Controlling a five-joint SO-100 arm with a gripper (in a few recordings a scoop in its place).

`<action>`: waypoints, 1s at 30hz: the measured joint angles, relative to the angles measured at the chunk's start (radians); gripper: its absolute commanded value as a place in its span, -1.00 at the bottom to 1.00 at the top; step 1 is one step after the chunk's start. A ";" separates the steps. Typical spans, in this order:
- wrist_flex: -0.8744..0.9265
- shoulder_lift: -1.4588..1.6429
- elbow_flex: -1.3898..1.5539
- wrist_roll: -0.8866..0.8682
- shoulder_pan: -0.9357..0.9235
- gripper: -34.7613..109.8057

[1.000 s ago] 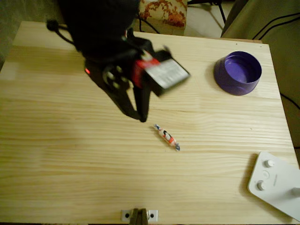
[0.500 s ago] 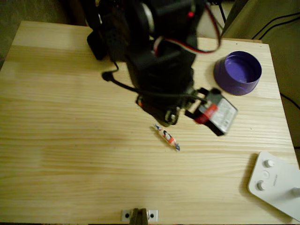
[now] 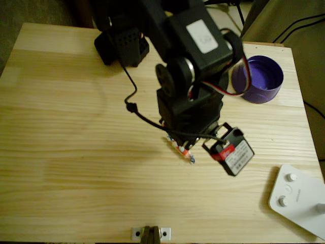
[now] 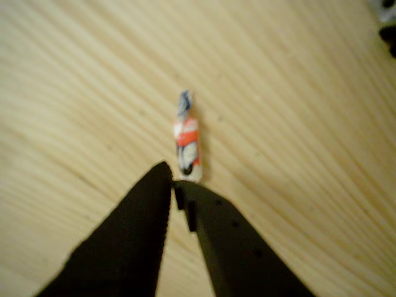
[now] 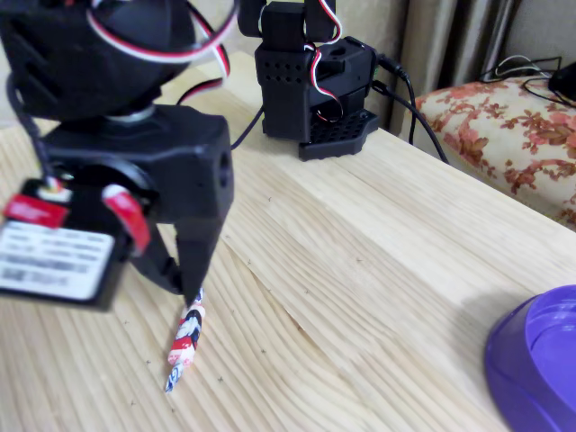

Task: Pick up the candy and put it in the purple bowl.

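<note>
Within the last few seconds the arm has edged a little way across the tabletop [image 3: 61, 152] and come down over the candy [image 4: 187, 143], so the hand [image 4: 174, 179] now sits right at the sweet's near end. In the wrist view the two black fingers meet at their tips with hardly a slit between them, clenched and empty, the candy lying flat on the wood just beyond them. That reads as the approach nearly finished but the grasp not started: the fingers would have to part before they can straddle the wrapper.

From overhead the arm's bulk covers most of the candy [image 3: 187, 152]; just a red-and-white sliver and both twisted ends poke out below it. In the fixed view one finger tip [image 5: 193, 292] seems to touch the upper end of the candy [image 5: 185, 337], though contact cannot be confirmed. The purple bowl [image 3: 264, 81] stands well apart, toward the far right corner, partly hidden by the arm overhead and cut off at the edge of the fixed view [image 5: 540, 360]
</note>
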State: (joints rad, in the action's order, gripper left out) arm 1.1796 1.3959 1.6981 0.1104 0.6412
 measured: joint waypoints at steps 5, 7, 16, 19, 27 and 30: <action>-0.046 0.000 0.017 -0.028 0.026 -0.52; -0.049 0.000 0.026 -0.037 0.035 -0.49; -0.067 0.005 0.164 -0.052 0.054 -0.06; -0.040 0.011 0.166 -0.057 0.054 0.11; 0.020 0.071 0.166 -0.057 0.040 0.20; 0.018 0.071 0.166 -0.064 0.052 0.19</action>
State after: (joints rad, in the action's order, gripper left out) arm 1.1980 1.4665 1.8638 0.0460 0.6934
